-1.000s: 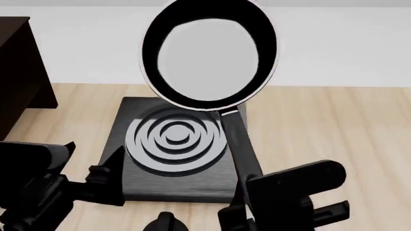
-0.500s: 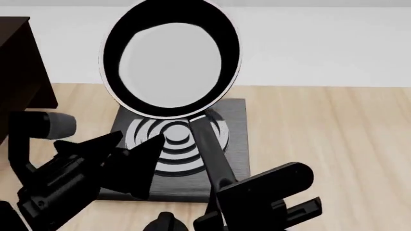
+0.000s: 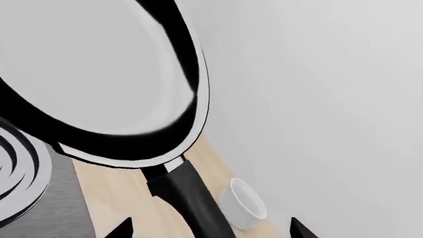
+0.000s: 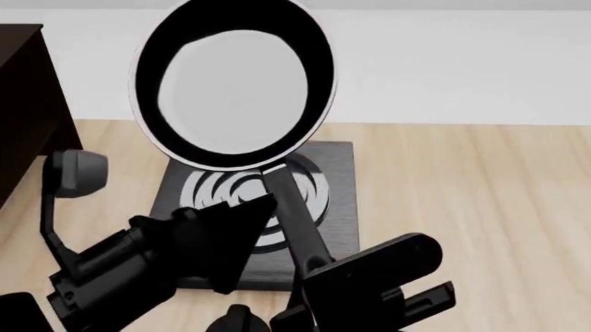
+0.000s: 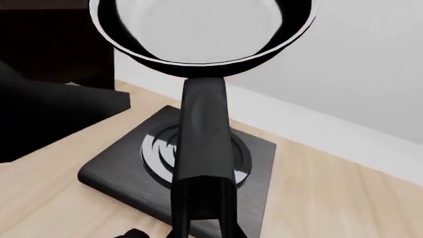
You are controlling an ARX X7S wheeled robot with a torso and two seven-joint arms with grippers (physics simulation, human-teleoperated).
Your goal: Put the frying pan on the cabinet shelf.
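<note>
Holding the frying pan (image 4: 235,86) by its long handle (image 5: 203,144), the right gripper (image 4: 319,294) is clamped on the handle's near end. The pan is lifted clear, tilted above the burner plate (image 4: 337,207), forward of that gripper. The left gripper (image 4: 231,238) sits beside the handle, not touching it; its jaws stand apart. Lift complete; transfer to the cabinet (image 4: 28,104), off to the left, and placement on its shelf are not yet done.

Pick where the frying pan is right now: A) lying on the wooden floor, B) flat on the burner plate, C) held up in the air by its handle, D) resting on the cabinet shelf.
C: the frying pan is raised above the burner plate, its handle clamped in the right tool.
</note>
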